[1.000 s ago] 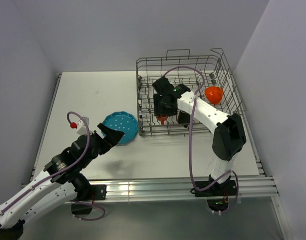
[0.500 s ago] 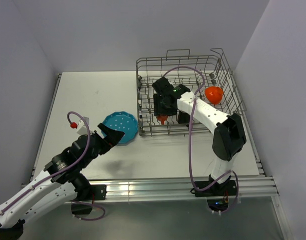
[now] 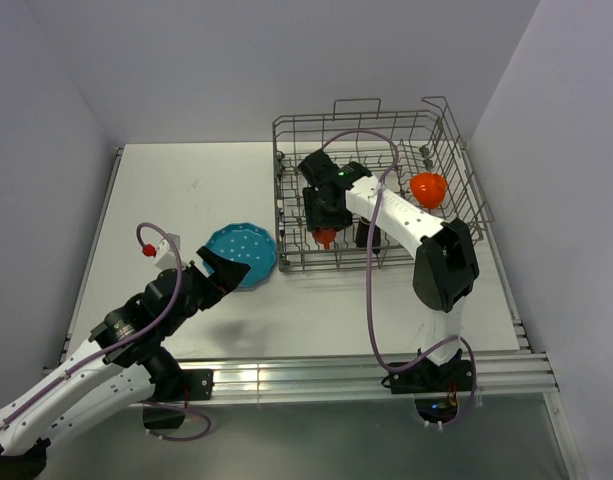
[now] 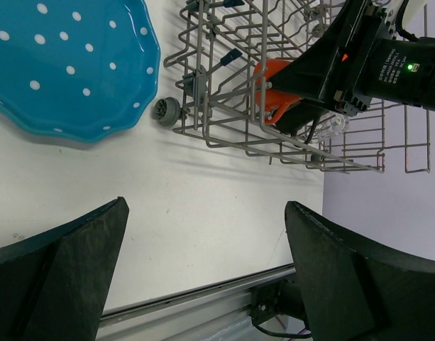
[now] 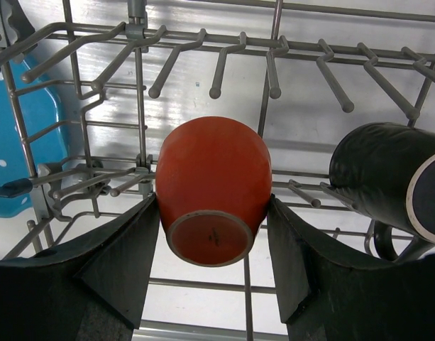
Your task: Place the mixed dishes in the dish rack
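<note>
1. Over the last second my right elbow swung inward. My right end effector (image 5: 213, 213) still pinches the small orange round cup (image 5: 213, 177), base toward my wrist, low among the tines of the grey wire dish rack (image 5: 139, 71). I judge it not yet placed.
2. My left end effector (image 4: 206, 213) is spread wide and unmoved. The teal white-dotted scalloped plate (image 4: 68, 64) lies ahead-left of it on the tabletop (image 4: 203, 185).
3. Only the right wrist view clearly shows the black mug (image 5: 387, 170), just right of my fingers. Only the top view shows the orange-red bowl (image 3: 427, 188).
</note>
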